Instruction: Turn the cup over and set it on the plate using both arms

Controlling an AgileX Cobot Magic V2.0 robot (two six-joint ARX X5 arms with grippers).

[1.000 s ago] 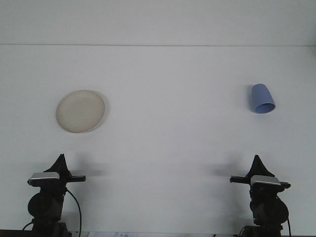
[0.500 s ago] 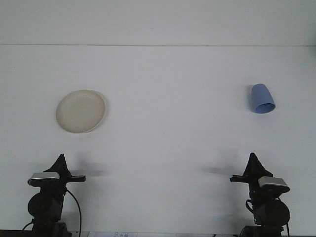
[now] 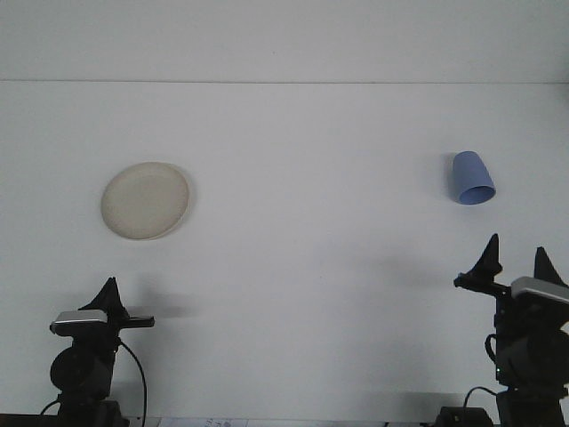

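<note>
**Front view: right arm started toward cup, left arm idle**

Tabletop [image 3: 293, 267] was white and carried two things. The plate [image 3: 145, 200] sat toward the left edge, roughly mid-depth, nothing on it. The cup [image 3: 471, 178], blue, lay on its side toward the right edge, mouth facing the near-right, well apart from the plate.

Right gripper [image 3: 516, 260] stood at the near-right corner, two fingertips visibly spread with a gap between them. Left gripper [image 3: 109, 289] sat at the near-left corner; only one pointed tip showed, so couldn't tell if its fingers were apart or together.

Change vs. the two earlier frames: right arm had swung out toward the right edge and its gripper rose closer to the cup's line; earlier it showed as a single point, now two split tips. Left arm, plate and cup didn't move.

Read: this was the start of the reach. Right arm was lining up under the cup with fingers ready. Nothing grasped yet; flip, handover and placing were all still to do.
</note>
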